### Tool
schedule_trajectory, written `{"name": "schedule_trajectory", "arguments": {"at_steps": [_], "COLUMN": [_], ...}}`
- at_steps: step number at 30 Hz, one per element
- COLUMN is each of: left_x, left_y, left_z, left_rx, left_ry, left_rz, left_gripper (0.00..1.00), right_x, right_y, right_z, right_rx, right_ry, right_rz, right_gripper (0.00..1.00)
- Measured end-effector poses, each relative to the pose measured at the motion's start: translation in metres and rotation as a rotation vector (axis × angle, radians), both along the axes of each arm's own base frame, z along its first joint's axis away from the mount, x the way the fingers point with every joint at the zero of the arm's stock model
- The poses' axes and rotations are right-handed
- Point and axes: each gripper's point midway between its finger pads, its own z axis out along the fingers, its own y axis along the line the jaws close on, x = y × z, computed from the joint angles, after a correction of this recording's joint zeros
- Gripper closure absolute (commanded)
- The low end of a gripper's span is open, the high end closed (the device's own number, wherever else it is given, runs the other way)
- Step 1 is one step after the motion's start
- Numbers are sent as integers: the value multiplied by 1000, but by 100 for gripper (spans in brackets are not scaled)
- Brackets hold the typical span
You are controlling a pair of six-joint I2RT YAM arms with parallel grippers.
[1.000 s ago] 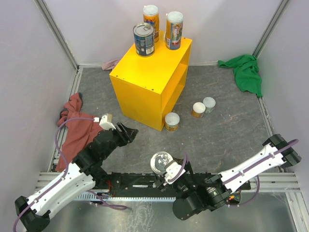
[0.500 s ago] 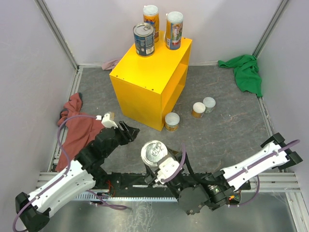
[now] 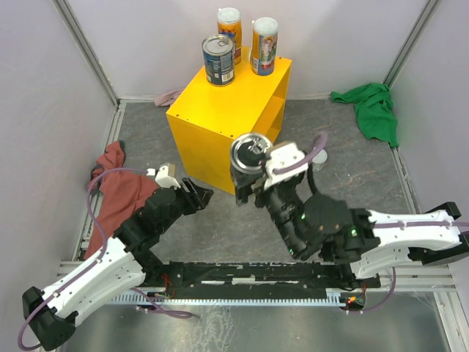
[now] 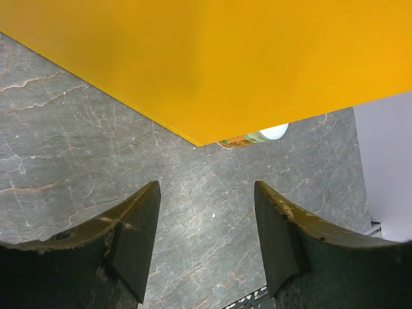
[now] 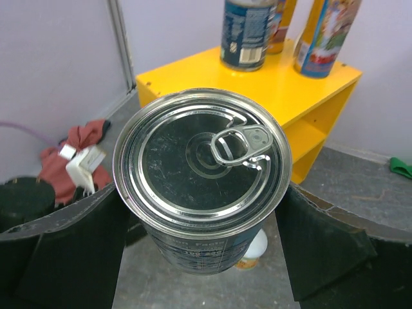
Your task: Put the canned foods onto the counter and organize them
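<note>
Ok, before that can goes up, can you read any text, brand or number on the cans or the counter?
No text can be read in any view.
Held blue can in the right gripper: white print on the label, too blurred to read; no stamp visible on its lid.
Second blue can on the counter: label text too small.
Left orange can and right orange can: lettering blurred.
The counter itself: no markings visible.

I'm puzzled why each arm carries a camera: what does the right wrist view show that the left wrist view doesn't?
Only right wrist: the blue can held in the right gripper, three cans on the counter, a red cloth. Only left wrist: the left gripper up close, jaws apart, nothing between them. Both: the yellow counter, the grey floor, a short white-lidded can beside the counter.
</note>
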Motion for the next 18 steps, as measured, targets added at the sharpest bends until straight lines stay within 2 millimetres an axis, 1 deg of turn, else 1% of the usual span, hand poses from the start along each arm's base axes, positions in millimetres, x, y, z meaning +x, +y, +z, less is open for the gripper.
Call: {"name": "schedule_trajectory", "arguments": {"at_steps": [3, 6, 8, 10, 13, 18], "left_x": [2, 2, 2, 2, 3, 7], "left_y": [-2, -2, -2, -2, -2, -2], "left_z": [3, 4, 5, 6, 9, 22], "left_rx": [4, 7, 8, 9, 4, -53], "left_ry": [-1, 0, 0, 0, -5, -79], "left_rz": [-1, -2, -2, -2, 0, 17], "left_gripper": [34, 34, 34, 34, 34, 34], "right_x": [15, 21, 25, 30, 41, 67], "right_y": [-12, -18, -18, -15, -8, 18], "right_z": [23, 40, 47, 52, 52, 45], "right_rx": [32, 54, 63, 57, 24, -51], "right_ry": [-5, -11, -18, -25, -32, -39], "right_rz": [-21, -17, -9, -4, -10, -7], "right_gripper": [99, 99, 99, 99, 99, 99]}}
